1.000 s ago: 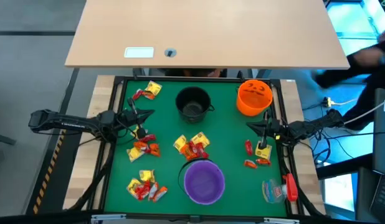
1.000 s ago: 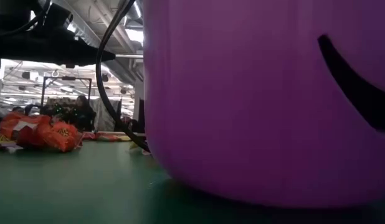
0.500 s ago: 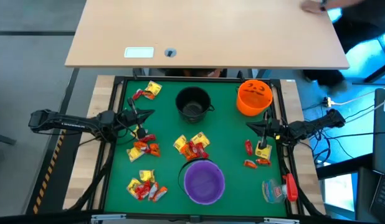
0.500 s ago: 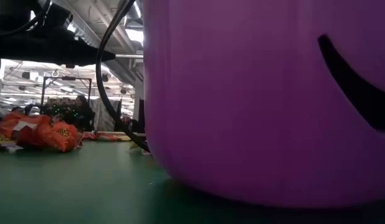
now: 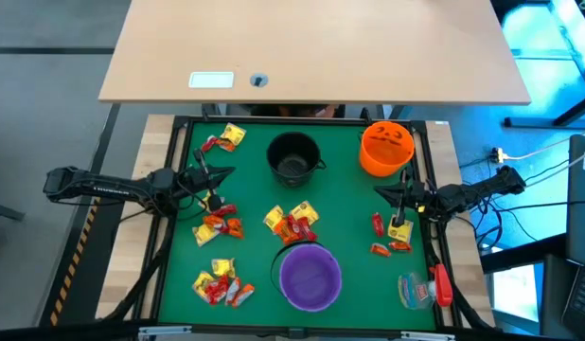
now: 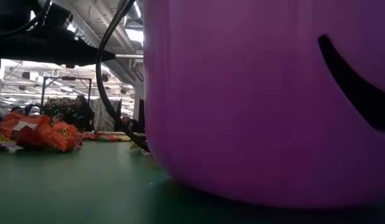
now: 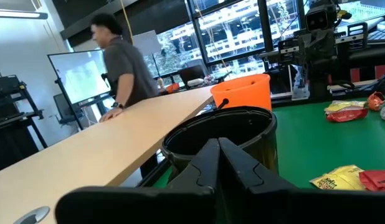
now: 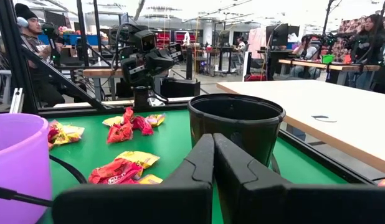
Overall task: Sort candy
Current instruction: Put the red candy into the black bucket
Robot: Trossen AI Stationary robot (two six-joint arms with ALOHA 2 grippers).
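Candy in yellow, red and orange wrappers lies in several small heaps on the green mat (image 5: 349,227): at the far left (image 5: 226,138), left of centre (image 5: 220,225), in the centre (image 5: 291,223), near left (image 5: 220,284) and right (image 5: 389,235). Three bowls stand on the mat: black (image 5: 294,156), orange (image 5: 385,147) and purple (image 5: 310,275). My left gripper (image 5: 228,172) hovers shut at the mat's left side, above the candy, pointing level at the black bowl (image 7: 223,134). My right gripper (image 5: 380,192) hovers shut at the right side, also level, with nothing in it.
A clear plastic item with a red part (image 5: 420,287) lies at the near right corner. A wooden table (image 5: 311,47) stands beyond the far edge, with a person (image 7: 121,62) beside it. The purple bowl (image 6: 267,99) fills most of the low view.
Both arms have kept still. A person's arm beyond the table's far right corner has gone out of the high view.
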